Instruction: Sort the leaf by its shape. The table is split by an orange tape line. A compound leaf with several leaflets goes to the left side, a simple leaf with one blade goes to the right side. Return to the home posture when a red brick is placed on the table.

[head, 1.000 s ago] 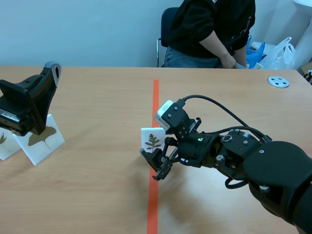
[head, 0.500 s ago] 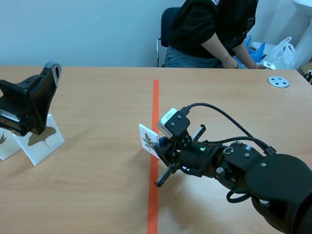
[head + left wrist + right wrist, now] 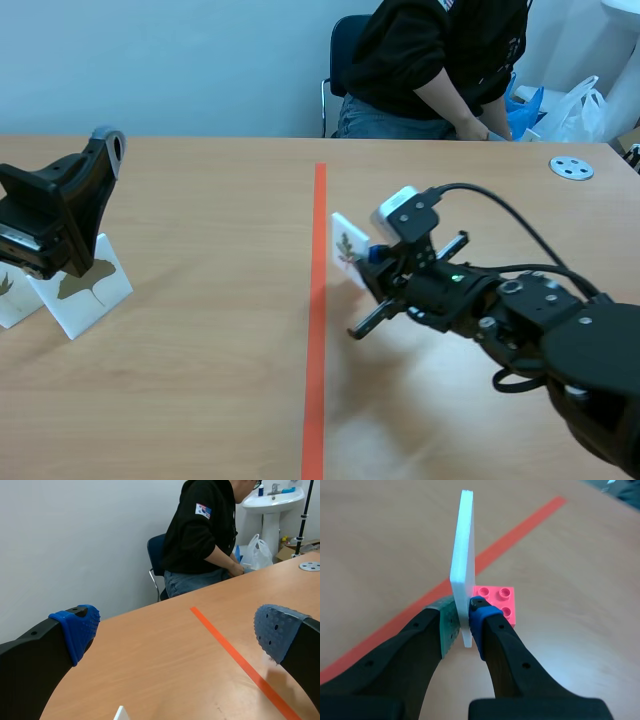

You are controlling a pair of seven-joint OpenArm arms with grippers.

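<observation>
On the left, the left claw [image 3: 177, 627] is spread wide by some white cards [image 3: 80, 285] with leaf pictures, on a brown wood table [image 3: 200, 380] with an orange line [image 3: 316, 330] down the middle. Just right of the line, the right claw [image 3: 462, 625] pinches the leaf card [image 3: 346, 247] upright, with a pink brick [image 3: 496, 601] right beside the card. Across the table a person [image 3: 430, 60] in black sits by a pale wall, the sleeve patch [image 3: 202, 510] too small to read, with a bag [image 3: 578, 105] and a grey disc [image 3: 571, 167] at the far right.
</observation>
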